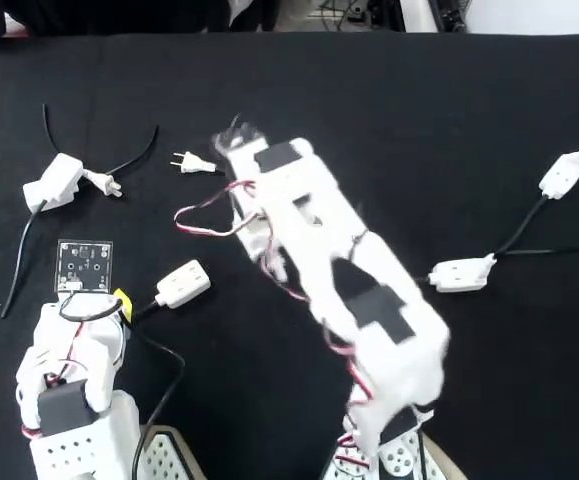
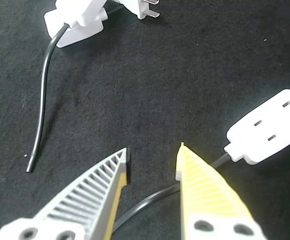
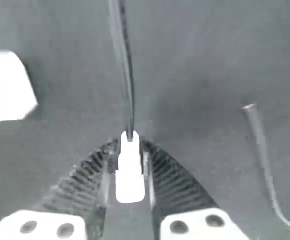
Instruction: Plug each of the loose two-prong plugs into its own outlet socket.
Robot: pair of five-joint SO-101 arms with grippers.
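At about the middle of the surface (image 1: 419, 120), your right pincer (image 3: 129, 145) is clamped narrow on a white plug (image 3: 129, 180), whose black cord (image 3: 127, 75) runs straight out ahead of it. You cannot see the prongs, so treat their heading as unknown. If they sit twisted in the grip, they will likely miss the slots and skid off a socket face.

Just off that pincer at 11 o'clock lies a loose two-prong plug (image 1: 194, 163), prongs pointing to 9 o'clock. A low swing of the arm, or the trailing cord, could sweep it aside.

Your left pincer (image 2: 153, 148) stands wide with nothing gripped, between 8 and 9 o'clock on the surface. A socket cord (image 2: 145, 202) passes between its fingers and leads to the near outlet socket (image 2: 267, 127), just beside it at 3 o'clock, slots facing up. That looks the handiest target. None of the sockets appears fastened down, so a push from the plug would probably slide it over the cloth unless the left pincer braces it.

At 9 o'clock, the far-left socket (image 1: 54, 180) has a third plug (image 1: 104, 183) right beside it, prongs bare. At 3 o'clock sit the lower right socket (image 1: 461, 272) and the upper right socket (image 1: 566, 172), well apart from the held plug. Carrying it there would drag cord across whatever lies between.
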